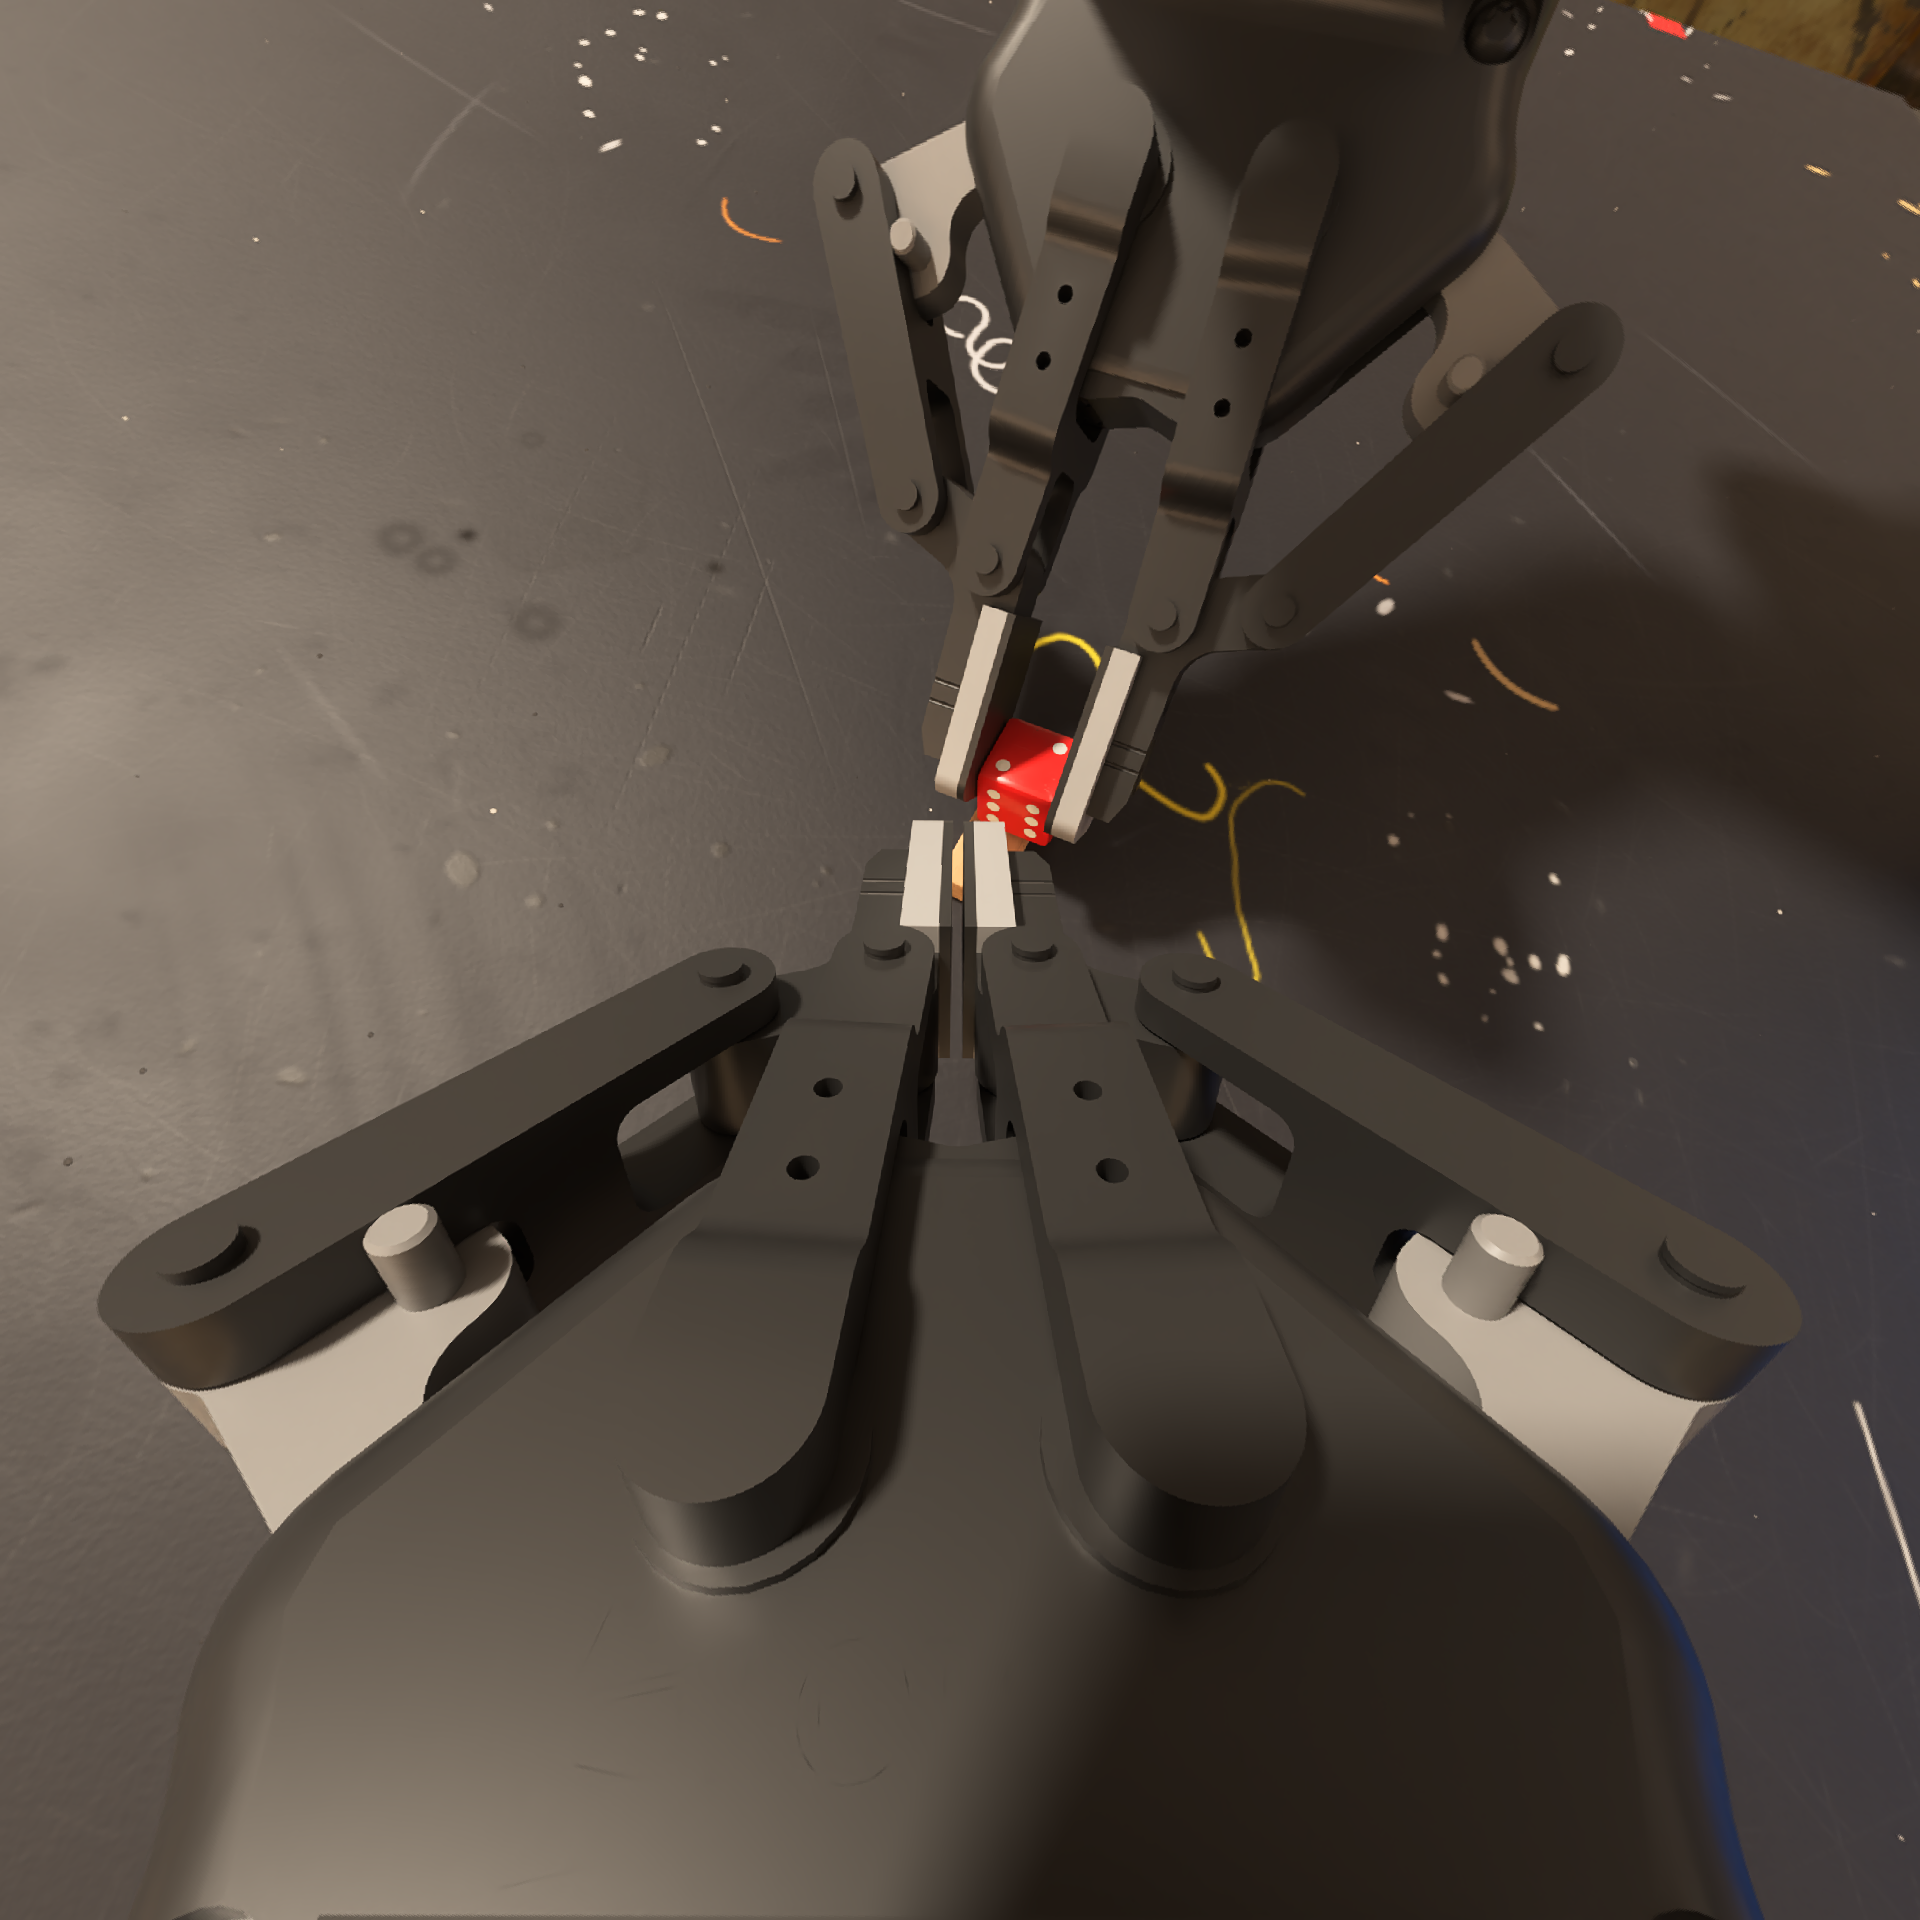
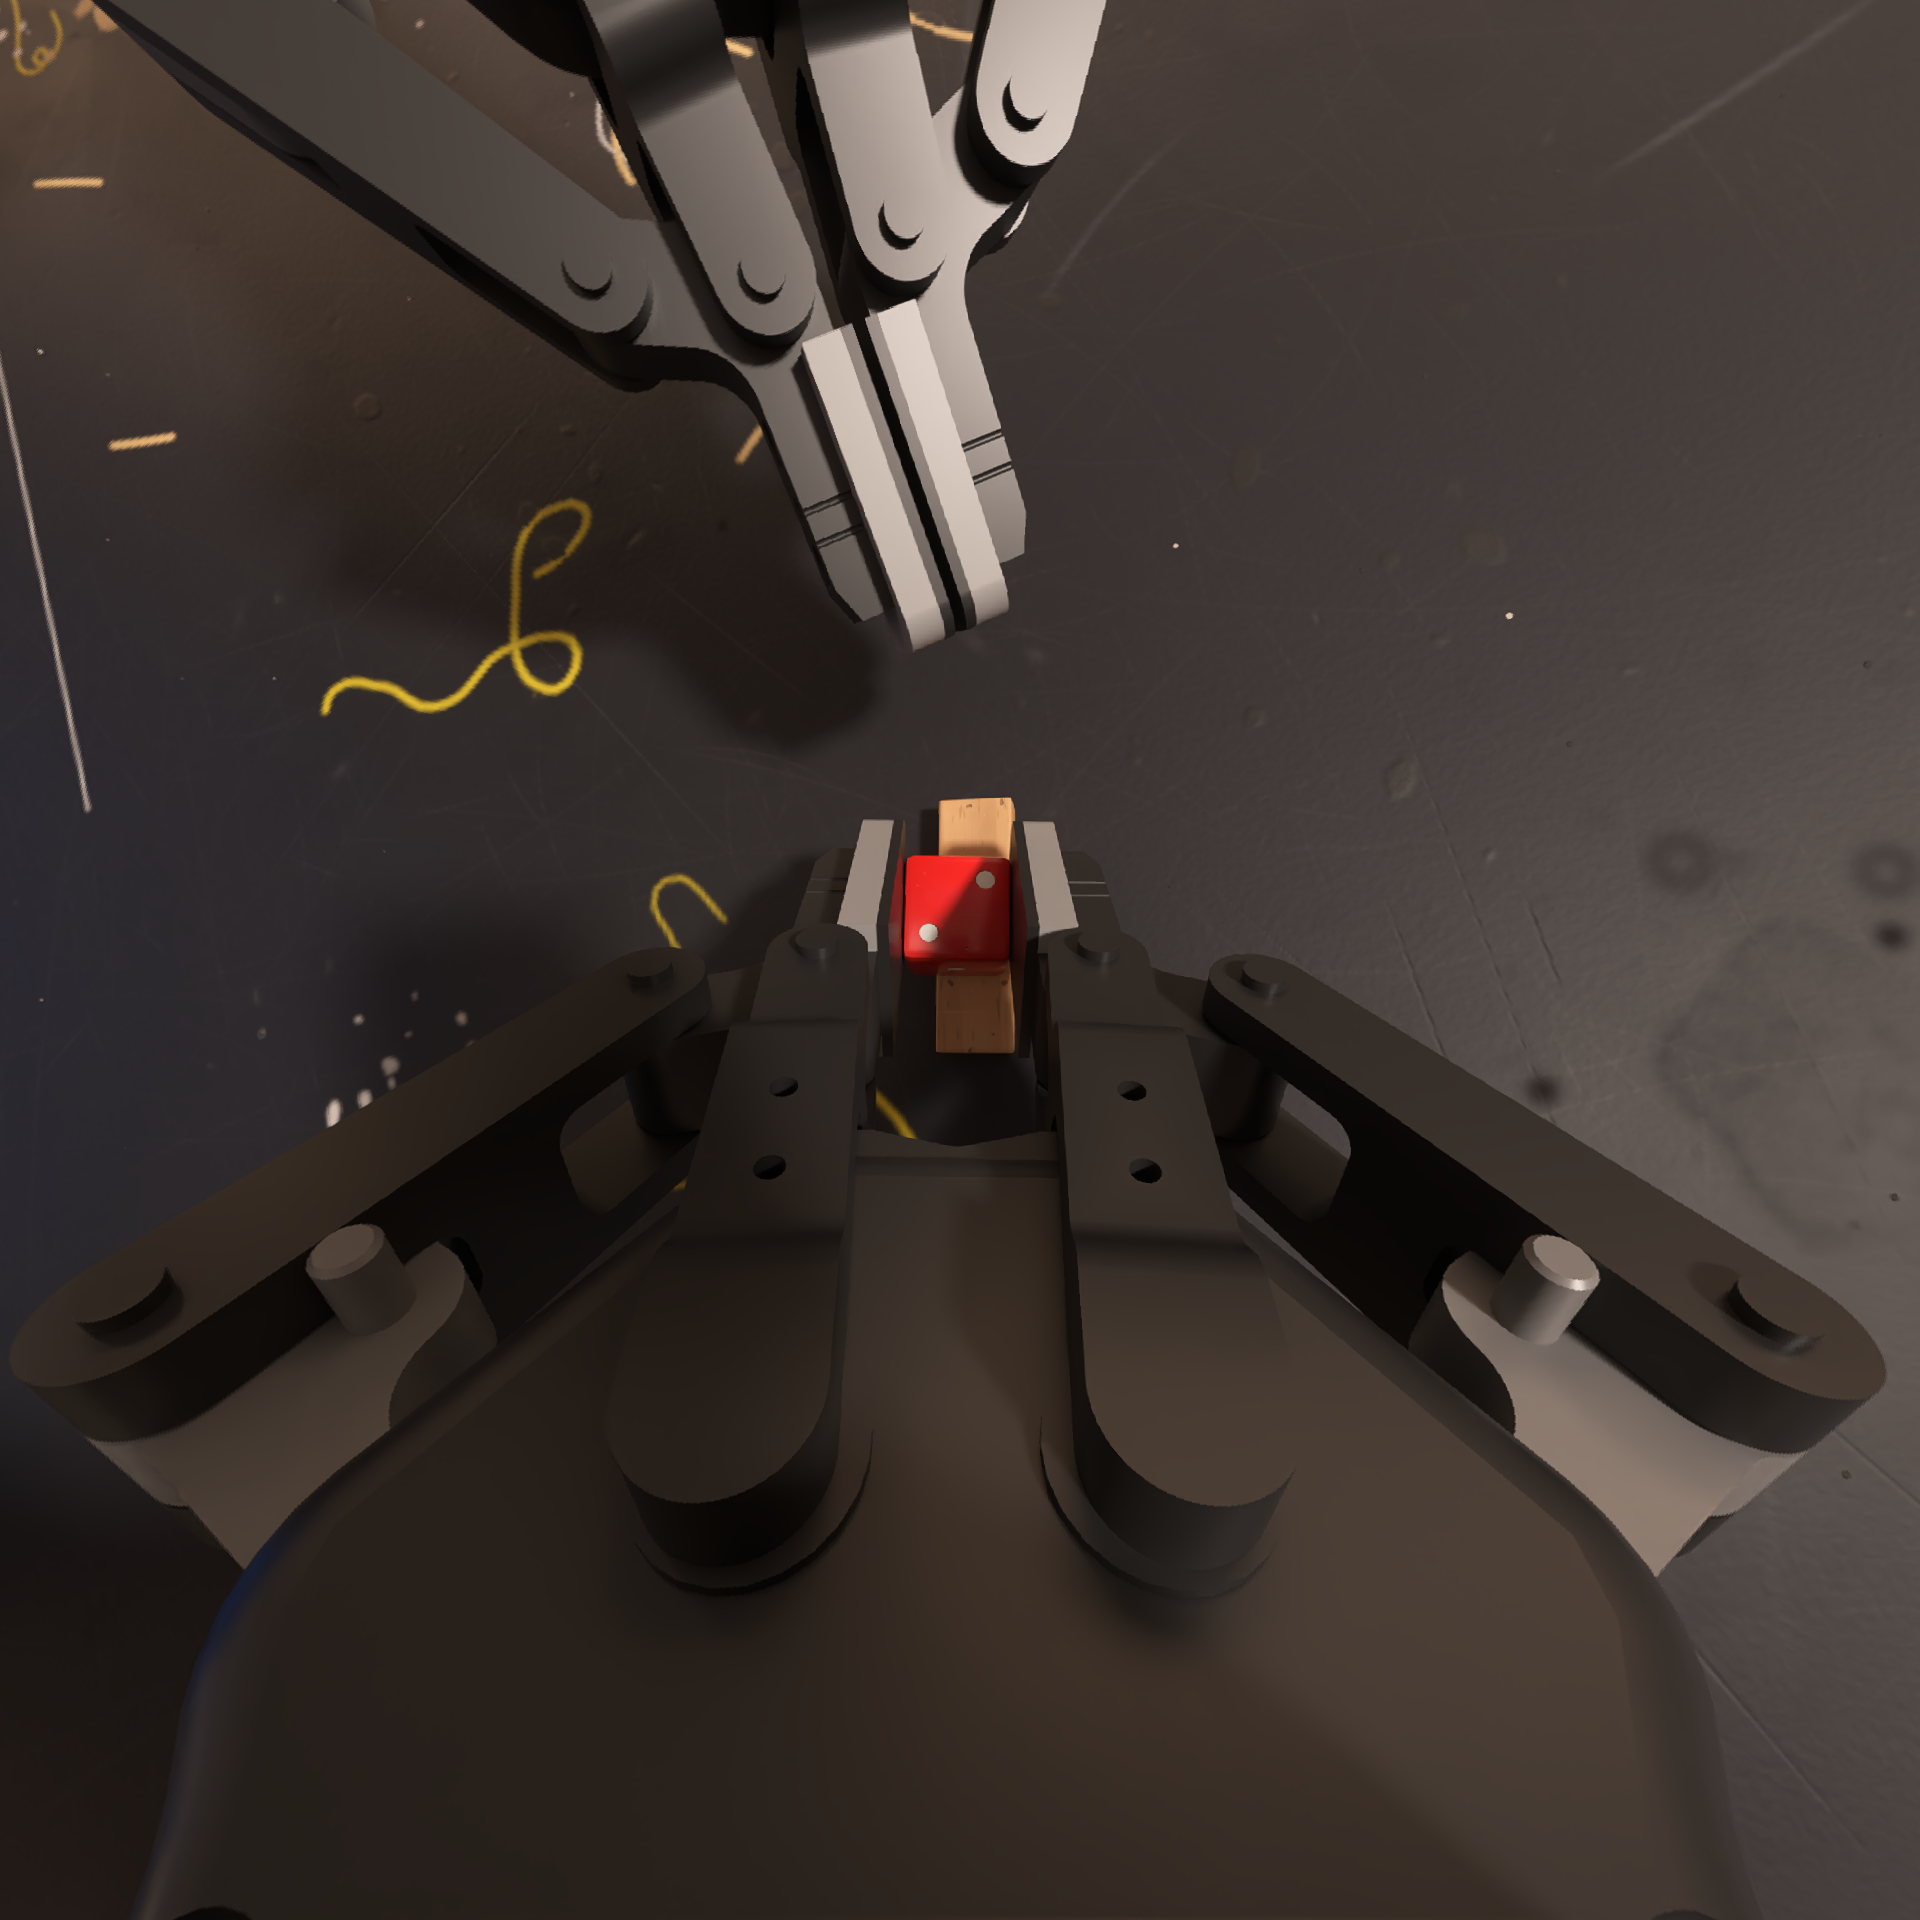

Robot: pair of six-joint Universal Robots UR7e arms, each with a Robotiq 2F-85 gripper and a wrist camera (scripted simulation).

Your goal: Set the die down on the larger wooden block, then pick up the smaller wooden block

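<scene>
1. The right gripper [image 2: 958, 891] has its pale pads on either side of a red die [image 2: 956, 908]; in the left wrist view the same gripper [image 1: 1023, 774] reaches down from the top with the die [image 1: 1018, 781] clamped between the pads.
2. In the right wrist view the die shows a face with two white pips, and a light wooden block [image 2: 975, 1010] lies straight behind it, its ends showing above and below the die.
3. Whether the die already touches that block cannot be told, nor which of the two blocks it is.
4. The left gripper [image 1: 958, 875] has its fingers drawn almost together with only a narrow slit between the pads and nothing gripped; a sliver of tan wood [image 1: 957, 871] shows through the slit.
5. From the right wrist view the left gripper [image 2: 940, 582] hangs above the dark tabletop [image 2: 1455, 520], well clear of the die and off the surface.
6. The tabletop is scratched and carries yellow squiggles [image 2: 520, 634] and pale paint specks [image 1: 1507, 961].
</scene>
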